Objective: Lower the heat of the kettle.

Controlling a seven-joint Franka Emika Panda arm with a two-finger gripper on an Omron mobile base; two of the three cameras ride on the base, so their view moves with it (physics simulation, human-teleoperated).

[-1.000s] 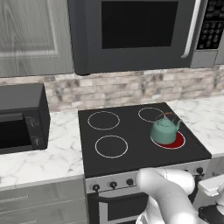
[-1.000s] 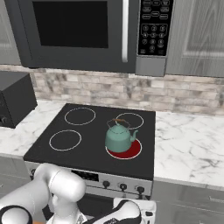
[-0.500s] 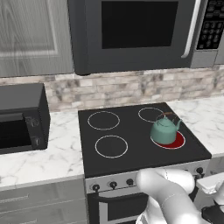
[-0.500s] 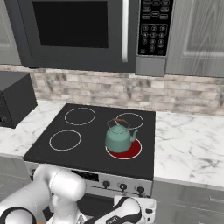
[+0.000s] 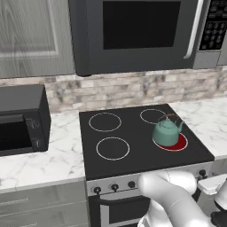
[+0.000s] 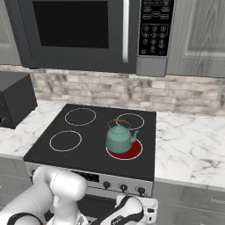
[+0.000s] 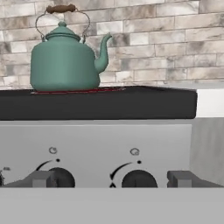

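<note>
Black glass stovetop (image 5: 133,155) carried the rounded teal-green kettle (image 5: 167,131) on its glowing red front-right burner (image 5: 175,144). I saw my fingers (image 7: 43,178) spread apart, level with two dark knobs (image 7: 137,179).

Even, soft light fills the kitchen, bright with no clear source. The kettle (image 7: 63,61) casts barely any shadow on the black stovetop (image 5: 133,150). No glare shows on the microwave (image 6: 70,26) door. Everything renders sharp, slightly pixelated, without edge distortion.
</note>
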